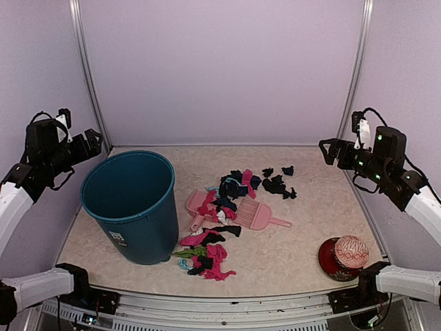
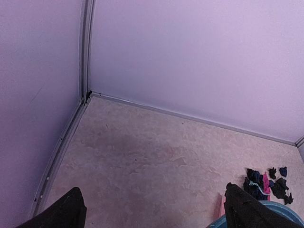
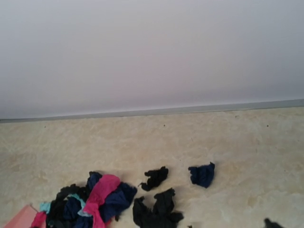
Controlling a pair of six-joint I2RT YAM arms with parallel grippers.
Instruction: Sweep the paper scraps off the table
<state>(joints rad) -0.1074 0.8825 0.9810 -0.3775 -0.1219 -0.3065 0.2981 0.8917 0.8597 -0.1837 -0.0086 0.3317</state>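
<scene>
1. My left claw hangs high over the left edge of the table, close beside the rim of a bin. In its wrist view the two dark fingertips sit at the bottom corners with a wide gap between them. The claw is spread, holding nothing and touching nothing.
2. Just right of it a teal bin stands upright with its mouth open. I take it as the place for the sweepings.
3. The paper scraps lie mid-table in three loose groups. One is near the front beside the bin's foot. One is heaped over the pink dustpan and what I take for the brush. A few black ones lie further right and back.
4. I judge the scraps featherlight, soft and crumpled. Pinching them singly would be slow, and a passing finger could scatter them. I would rather grip the brush by its thin handle, which pokes out rightward free of scraps. It looks like hard, light plastic and is likely to skid on the smooth top.
5. A red patterned ball sits near the front right corner, well apart from the scraps.
6. My right claw hovers high at the right edge, touching nothing. Its wrist view shows no fingers, but the top view shows that it is spread.
</scene>
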